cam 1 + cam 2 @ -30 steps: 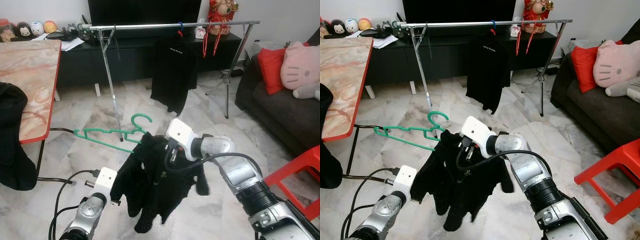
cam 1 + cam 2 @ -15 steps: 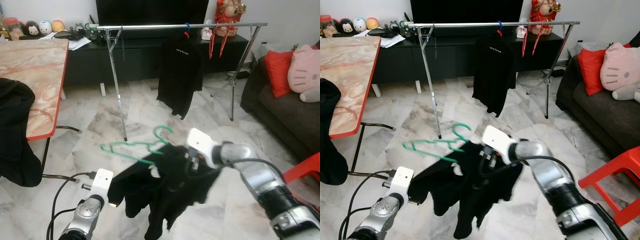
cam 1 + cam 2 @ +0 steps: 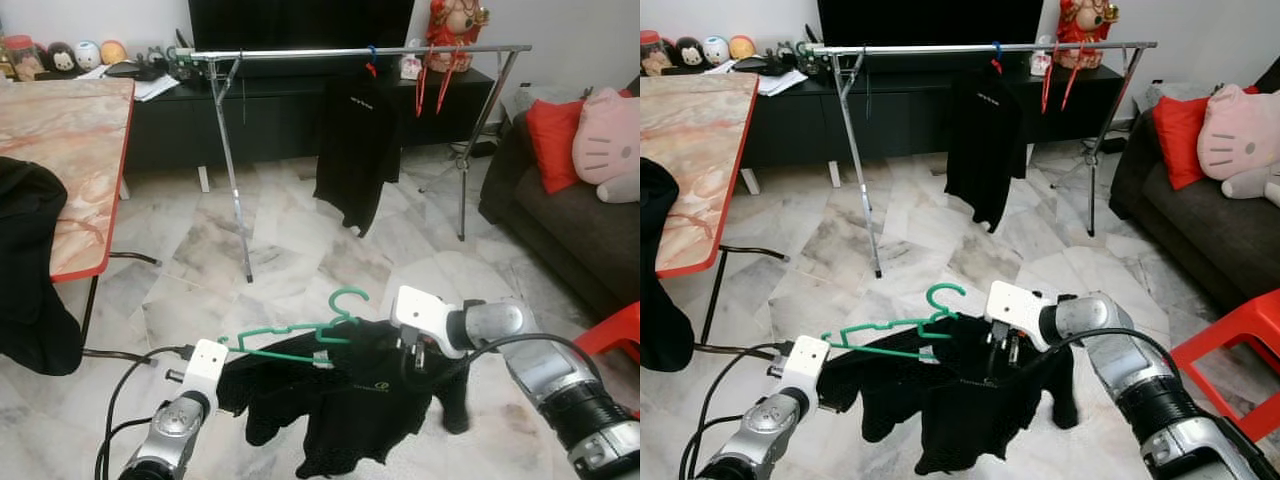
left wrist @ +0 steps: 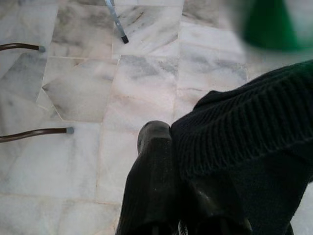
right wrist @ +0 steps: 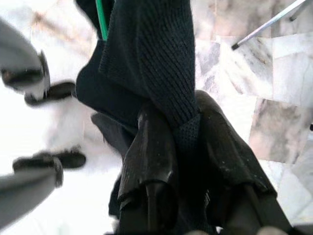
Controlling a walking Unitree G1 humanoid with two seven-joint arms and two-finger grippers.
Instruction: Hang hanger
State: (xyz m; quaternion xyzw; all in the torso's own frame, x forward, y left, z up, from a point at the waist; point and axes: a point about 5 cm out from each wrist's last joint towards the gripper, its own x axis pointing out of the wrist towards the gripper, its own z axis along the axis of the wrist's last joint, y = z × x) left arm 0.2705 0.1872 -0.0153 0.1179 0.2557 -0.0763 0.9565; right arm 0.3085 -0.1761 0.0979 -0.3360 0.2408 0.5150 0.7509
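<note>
Your right hand [image 5: 186,147] was clamped on the black top [image 3: 370,400], your left hand [image 4: 171,166] pinching its other side, with the green hanger [image 3: 290,340] only partly threaded in, low over the floor; next, stretch the top's opening to get its left end in

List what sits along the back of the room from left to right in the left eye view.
Marble-top table → drying rack's left leg → black shirt hanging on the rail → red hangers → rack's right leg → red cushion → pink plush toy.
</note>
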